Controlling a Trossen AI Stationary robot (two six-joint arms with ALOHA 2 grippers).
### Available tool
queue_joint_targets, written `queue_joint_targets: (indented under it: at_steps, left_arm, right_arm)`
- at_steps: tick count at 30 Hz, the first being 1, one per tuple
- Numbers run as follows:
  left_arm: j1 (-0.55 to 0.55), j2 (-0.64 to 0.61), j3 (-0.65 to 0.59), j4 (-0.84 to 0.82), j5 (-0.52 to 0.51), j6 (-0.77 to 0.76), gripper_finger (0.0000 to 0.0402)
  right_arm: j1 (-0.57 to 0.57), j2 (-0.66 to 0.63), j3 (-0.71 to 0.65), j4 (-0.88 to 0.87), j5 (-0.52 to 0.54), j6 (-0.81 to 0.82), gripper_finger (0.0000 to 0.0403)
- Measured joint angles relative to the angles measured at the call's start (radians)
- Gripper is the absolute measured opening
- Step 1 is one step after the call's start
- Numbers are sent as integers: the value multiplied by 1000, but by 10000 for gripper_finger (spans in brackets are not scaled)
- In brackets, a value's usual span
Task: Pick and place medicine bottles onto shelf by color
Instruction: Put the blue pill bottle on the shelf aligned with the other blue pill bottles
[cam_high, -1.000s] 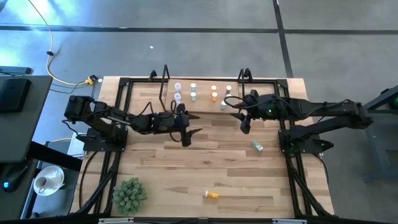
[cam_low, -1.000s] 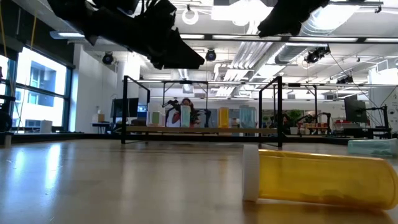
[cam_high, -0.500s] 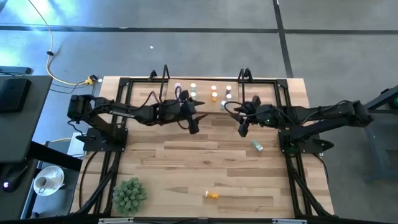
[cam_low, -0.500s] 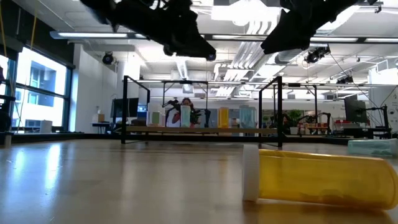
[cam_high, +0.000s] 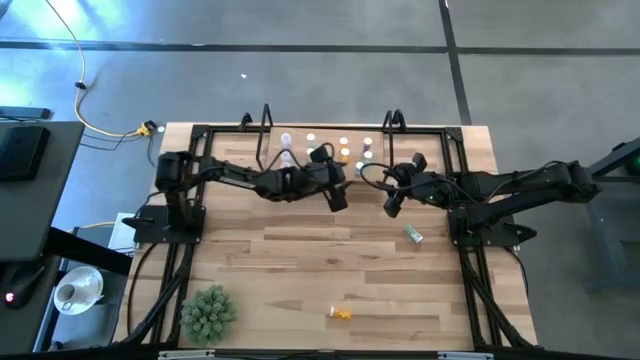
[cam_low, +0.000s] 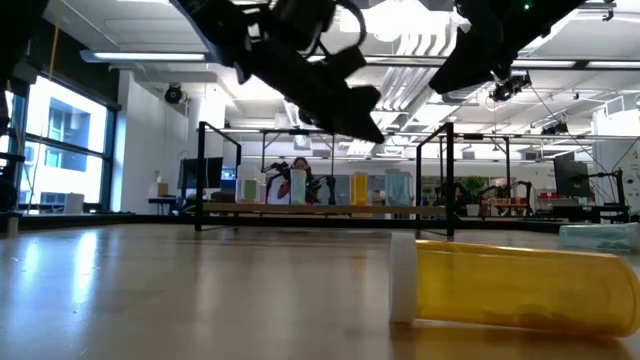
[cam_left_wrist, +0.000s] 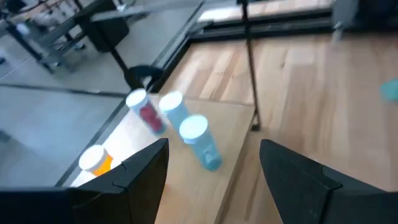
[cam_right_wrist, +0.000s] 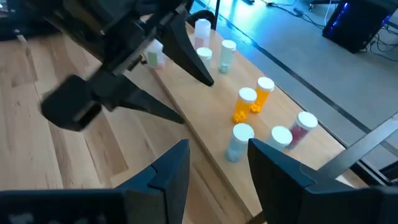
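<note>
1. Light-wood shelf (cam_high: 325, 150) at the table's far edge carries bottles standing upright in small clusters; the right wrist view shows two orange ones (cam_right_wrist: 255, 98) side by side, whitish, teal and reddish ones near them

2. Since a second ago the left gripper (cam_high: 335, 190) has swung across from the shelf's left part to its middle, just in front of the bottle row; its jaws stand wide apart and hold nothing, so a placement looks finished and the arm is free to fetch again

3. The right gripper (cam_high: 392, 203) has drifted only slightly and hovers before the shelf's right end; its fingers (cam_right_wrist: 168, 177) are partly apart with nothing between them

4. Two bottles remain off the shelf: an orange bottle (cam_high: 340, 313) near the table's front edge and a teal bottle (cam_high: 413, 234) just in front of the right gripper

5. The orange one lies on its side, long axis roughly parallel to the front edge, white cap pointing to the left arm's side

6. The teal one also seems to lie flat, angled diagonally; its cap end is hard to make out
</note>
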Motion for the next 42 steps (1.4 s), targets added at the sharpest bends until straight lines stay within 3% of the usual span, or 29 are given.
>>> queue_joint_targets:
  at_steps: [6,14,20,28,32,38,42]
  left_arm:
    - [0,77,80,-61,-40,-20,234]
    - [39,104,123,-92,-52,-37,177]
    - [94,99,136,-133,82,-22,130]
    - [164,99,301,-466,212,-29,66]
    - [161,98,336,-519,268,-37,41]
    - [159,129,336,-527,271,-73,5]
    - [161,147,335,-519,270,-107,4]
  right_arm:
    - [0,0,0,-6,-1,2,154]
    - [0,0,0,-15,-27,31,154]
    - [0,0,0,-22,-28,48,154]
    - [0,0,0,-29,-29,52,154]
    - [0,0,0,-29,-29,50,154]
    - [0,0,0,-30,-29,53,154]
    - [0,0,0,-30,-29,53,154]
